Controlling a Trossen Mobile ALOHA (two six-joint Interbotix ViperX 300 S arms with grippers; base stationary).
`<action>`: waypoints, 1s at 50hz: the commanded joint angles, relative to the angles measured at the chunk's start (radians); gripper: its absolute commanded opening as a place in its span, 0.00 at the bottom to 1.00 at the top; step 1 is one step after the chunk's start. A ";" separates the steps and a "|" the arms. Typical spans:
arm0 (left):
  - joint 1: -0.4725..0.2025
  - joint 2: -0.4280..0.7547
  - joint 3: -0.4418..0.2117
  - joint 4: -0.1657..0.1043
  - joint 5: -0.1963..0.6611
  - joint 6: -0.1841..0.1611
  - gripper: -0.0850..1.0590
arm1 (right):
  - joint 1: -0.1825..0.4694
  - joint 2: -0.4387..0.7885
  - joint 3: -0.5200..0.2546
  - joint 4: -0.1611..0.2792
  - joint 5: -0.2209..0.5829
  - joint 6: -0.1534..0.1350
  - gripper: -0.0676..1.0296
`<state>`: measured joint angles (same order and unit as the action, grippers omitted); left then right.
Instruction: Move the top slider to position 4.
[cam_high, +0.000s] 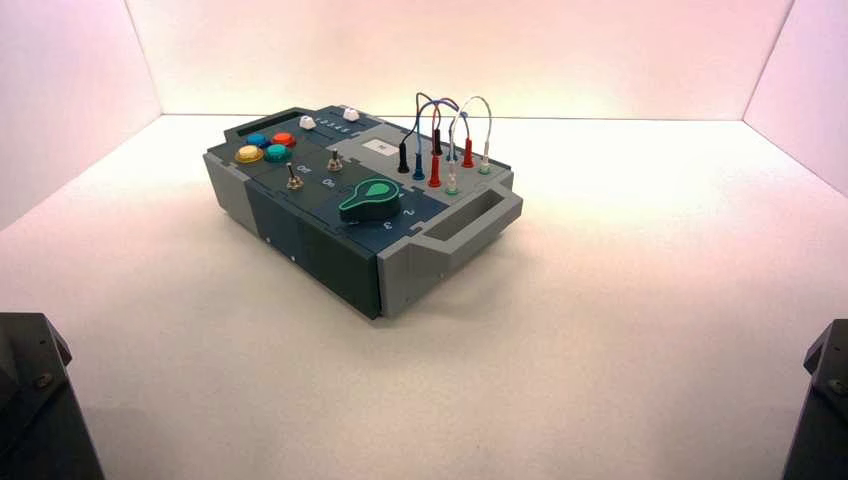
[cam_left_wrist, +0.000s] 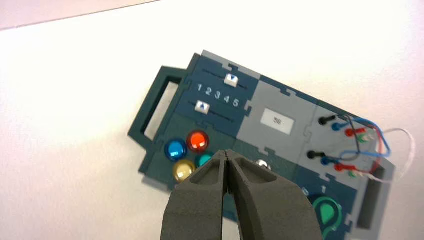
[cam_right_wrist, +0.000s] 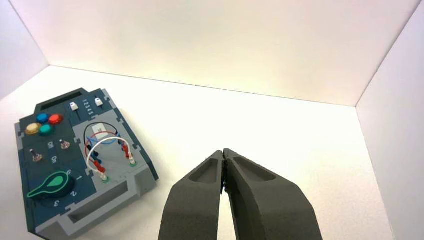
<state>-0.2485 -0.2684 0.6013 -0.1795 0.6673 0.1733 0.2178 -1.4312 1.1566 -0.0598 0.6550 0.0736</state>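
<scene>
The box (cam_high: 360, 200) stands turned on the table. The top slider (cam_left_wrist: 231, 80), a small white knob on a dark blue track, sits at the box's far edge, roughly abreast of the printed 3 and 4. It also shows in the high view (cam_high: 350, 113) and the right wrist view (cam_right_wrist: 99, 101). The digit 4 (cam_left_wrist: 226, 99) stands in the row 1 to 5 between the two tracks. The second white slider (cam_left_wrist: 202, 106) lies nearer the push-buttons. My left gripper (cam_left_wrist: 227, 154) is shut and empty, well above the box's button side. My right gripper (cam_right_wrist: 223, 151) is shut and empty, off to the box's right.
Blue, red, yellow and teal push-buttons (cam_left_wrist: 197, 141) sit beside the sliders. Two toggle switches (cam_high: 295, 180), the green knob (cam_high: 370, 200) and looped wires in sockets (cam_high: 450, 140) fill the rest of the top. Both arm bases (cam_high: 30, 400) are parked at the near corners.
</scene>
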 joint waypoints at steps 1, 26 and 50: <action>-0.006 0.066 -0.087 0.002 -0.005 0.031 0.05 | 0.002 0.020 -0.020 0.003 -0.006 0.006 0.04; -0.006 0.405 -0.328 0.002 -0.011 0.103 0.05 | 0.002 0.026 -0.020 0.002 -0.009 0.005 0.04; -0.011 0.609 -0.469 0.002 0.026 0.138 0.05 | 0.000 0.028 -0.020 0.002 -0.012 0.005 0.04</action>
<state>-0.2500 0.3375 0.1718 -0.1779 0.6888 0.2945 0.2178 -1.4220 1.1582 -0.0598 0.6550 0.0752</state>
